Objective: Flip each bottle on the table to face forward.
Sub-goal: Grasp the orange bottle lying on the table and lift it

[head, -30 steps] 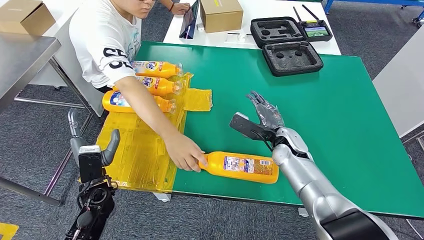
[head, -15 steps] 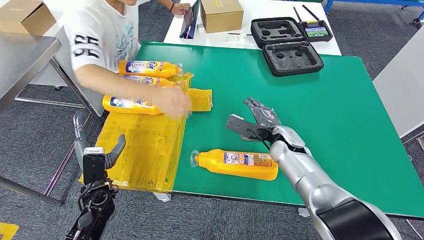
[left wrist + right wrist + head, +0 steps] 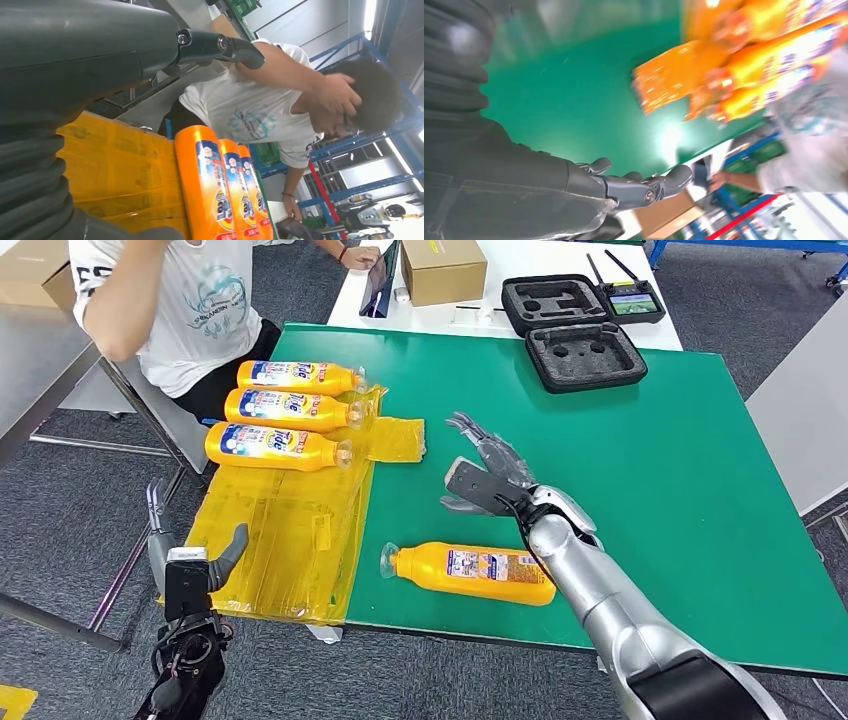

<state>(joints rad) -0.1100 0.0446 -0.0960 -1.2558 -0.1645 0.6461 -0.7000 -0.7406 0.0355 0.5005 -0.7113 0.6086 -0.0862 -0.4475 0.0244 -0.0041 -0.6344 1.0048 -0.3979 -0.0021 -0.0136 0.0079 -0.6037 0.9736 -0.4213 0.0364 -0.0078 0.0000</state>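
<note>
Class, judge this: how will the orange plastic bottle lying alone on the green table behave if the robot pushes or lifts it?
The orange plastic bottle lies on its side on the green table, so a push probably rolls it. Its glossy surface may slip in the open right hand. It looks rigid.

Far off on my left sits a person (image 3: 190, 315) in a white T-shirt. Beyond the green table (image 3: 640, 470), a white table (image 3: 520, 290) holds a cardboard box (image 3: 442, 268), an open black foam case (image 3: 570, 328) and a controller (image 3: 632, 302).
</note>
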